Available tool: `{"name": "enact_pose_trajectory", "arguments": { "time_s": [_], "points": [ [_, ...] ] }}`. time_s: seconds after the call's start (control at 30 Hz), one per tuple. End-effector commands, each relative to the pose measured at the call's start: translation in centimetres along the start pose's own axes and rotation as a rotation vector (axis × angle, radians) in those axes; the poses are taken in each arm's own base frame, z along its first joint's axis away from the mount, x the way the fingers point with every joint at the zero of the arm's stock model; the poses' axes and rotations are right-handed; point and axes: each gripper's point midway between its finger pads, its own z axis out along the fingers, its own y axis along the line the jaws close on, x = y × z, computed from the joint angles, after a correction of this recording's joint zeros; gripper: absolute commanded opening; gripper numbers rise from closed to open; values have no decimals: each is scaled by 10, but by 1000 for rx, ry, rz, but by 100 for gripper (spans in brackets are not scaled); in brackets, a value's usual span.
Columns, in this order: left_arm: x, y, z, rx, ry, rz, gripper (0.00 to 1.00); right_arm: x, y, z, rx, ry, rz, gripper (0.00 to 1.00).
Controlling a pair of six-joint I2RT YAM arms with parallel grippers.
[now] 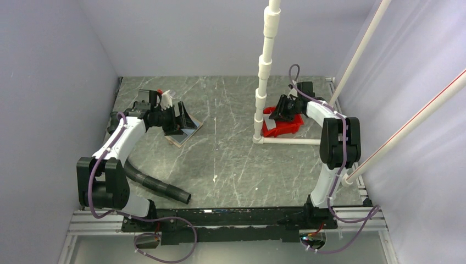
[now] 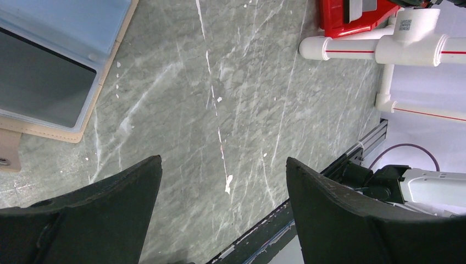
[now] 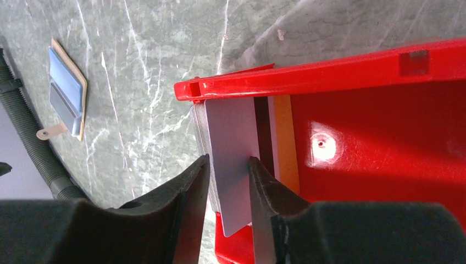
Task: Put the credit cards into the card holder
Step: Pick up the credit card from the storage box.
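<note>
Credit cards [image 3: 233, 132] are lying face up in a small overlapping stack in one corner of the red tray [image 3: 373, 71], against its wall, w/ an orange strip [image 3: 284, 143] just behind them inside the tray. Right gripper [image 3: 229, 160] is reaching into that same tray corner and closing over the stack: jaws still far wider than the stack's thickness, fingers over the top card's face, both appearing to touch. Can't tell how many cards it'll catch, and nothing is looking lifted out of the tray yet. Card holder [image 3: 66, 93] is lying open, bluish-grey inside up, well apart from the tray across the surface [image 2: 236, 99], its snap tab [image 3: 48, 132] sticking out. Left gripper [image 2: 222, 160] is hovering far from the tray, just beside the holder, jaws spread wide & holding nothing. Task is looking early: no pale card is showing in the holder (its pocket is reading dark, so not 100% sure), and the stack is sitting in the tray. Prob left to do: pull a card clear of the tray, carry it over to the holder, slide it into a pocket, then repeat for the rest.
</note>
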Motion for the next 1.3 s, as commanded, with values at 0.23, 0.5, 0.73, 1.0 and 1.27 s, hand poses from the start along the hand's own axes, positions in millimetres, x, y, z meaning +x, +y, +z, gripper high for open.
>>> {"name": "enact_pose_trajectory", "arguments": {
  "time_s": [0.23,0.5,0.73,1.0,1.27],
  "points": [
    [-4,-6,0,40,-11,44,88,-17,24,-19,-57,-69,-53,22],
    [-3,-6,1,47,-5,40,88,-23,28,-26,-51,-91,-69,7],
    [-2,-7,2,54,-1,37,88,-33,29,-36,-21,-134,-102,0],
    [-1,-8,3,65,3,34,88,-39,29,-39,-17,-177,-143,0],
    [-1,-9,4,78,9,31,88,-44,6,-40,118,-220,-48,0]
  ]
}}
